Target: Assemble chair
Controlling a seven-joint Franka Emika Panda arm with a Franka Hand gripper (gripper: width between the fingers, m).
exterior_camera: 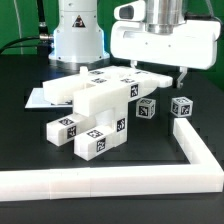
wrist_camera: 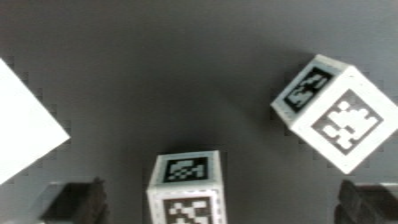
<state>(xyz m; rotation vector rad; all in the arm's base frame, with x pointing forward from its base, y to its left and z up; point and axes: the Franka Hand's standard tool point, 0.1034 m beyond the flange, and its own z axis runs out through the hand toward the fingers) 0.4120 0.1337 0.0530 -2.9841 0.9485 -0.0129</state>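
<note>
Over 1 small cube (wrist_camera: 187, 185) with another cube (wrist_camera: 338, 108) near it, the gripper (wrist_camera: 222, 203) hangs, jaws spread wide, gripping nothing.

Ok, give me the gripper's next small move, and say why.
Probably lower straight down until the fingers straddle the small cube. The gripper stands open and holds nothing, and in the wrist view that cube already sits between the fingers, touching neither. The second cube lies apart, so it should not get in the way.
</note>
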